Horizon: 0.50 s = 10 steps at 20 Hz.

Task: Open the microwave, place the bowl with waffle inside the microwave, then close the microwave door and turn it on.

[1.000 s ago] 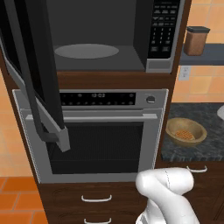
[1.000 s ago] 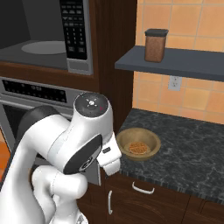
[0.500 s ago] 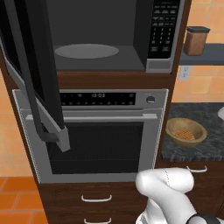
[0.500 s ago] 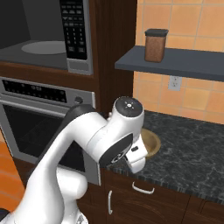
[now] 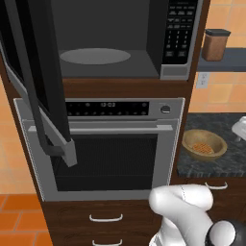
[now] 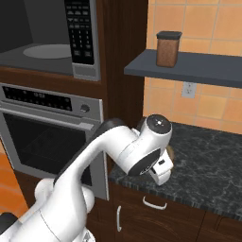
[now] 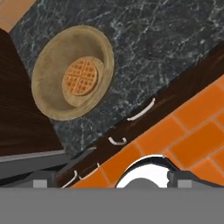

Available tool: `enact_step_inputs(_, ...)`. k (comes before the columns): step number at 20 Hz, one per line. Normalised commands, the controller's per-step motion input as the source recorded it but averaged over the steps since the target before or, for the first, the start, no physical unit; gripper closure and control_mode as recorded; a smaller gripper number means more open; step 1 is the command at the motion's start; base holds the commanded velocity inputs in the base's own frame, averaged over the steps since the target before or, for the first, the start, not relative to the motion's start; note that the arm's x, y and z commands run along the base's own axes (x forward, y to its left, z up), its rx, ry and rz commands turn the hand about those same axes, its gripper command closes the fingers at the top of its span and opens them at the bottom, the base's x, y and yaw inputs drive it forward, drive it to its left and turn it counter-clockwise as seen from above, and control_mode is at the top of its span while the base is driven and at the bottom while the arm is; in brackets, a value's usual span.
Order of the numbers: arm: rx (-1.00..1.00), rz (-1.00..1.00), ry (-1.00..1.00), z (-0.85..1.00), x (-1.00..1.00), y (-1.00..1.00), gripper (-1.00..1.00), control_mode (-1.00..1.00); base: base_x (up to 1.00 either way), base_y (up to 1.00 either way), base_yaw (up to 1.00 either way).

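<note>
Left base view: large built-in black-and-silver microwave [image 5: 115,43] w/ wide dark-glass door [image 5: 36,81] swung fully open at left, grey round turntable [image 5: 95,55] bare inside, black keypad panel [image 5: 180,31] at right. Silver oven w/ bar handle [image 5: 108,144] directly below. Round tan wooden bowl [image 5: 204,145] on dark speckled stone counter [image 5: 206,166] to right of oven, small orange-brown waffle [image 5: 204,148] lying in it. Brown canister w/ black lid [image 5: 215,44] on grey shelf [image 5: 226,60] above, far right.

Right base view: microwave [image 6: 49,35] open at upper left, oven [image 6: 47,137] beneath. White arm bent over near edge of counter [image 6: 208,165], covering most of bowl; sliver of tan rim [image 6: 171,152] just past wrist. Canister [image 6: 168,48] upright on shelf [image 6: 189,66].

Hand view: looks down on bowl [image 7: 73,72], waffle [image 7: 80,78] flat at centre, counter [image 7: 166,48] around it. Gripper [image 7: 107,179] at bottom edge, well apart from bowl, two dark finger tips [image 7: 41,179] standing wide apart, nothing between them. Dark wood drawer fronts w/ silver handles [image 7: 140,111] beside counter edge, orange tile floor [image 7: 183,140] beyond.
</note>
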Motion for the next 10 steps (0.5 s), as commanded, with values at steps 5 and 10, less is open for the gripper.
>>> enact_step_inputs(5, 0.0, 0.13, 0.04, -0.41, 0.54, -0.14, -1.0, -1.0, 0.0, 0.0, 0.0)
enact_step_inputs(10, 0.05, 0.1, 0.04, -0.34, 0.53, -0.22, -1.0, -1.0, 0.0, 0.0, 0.0)
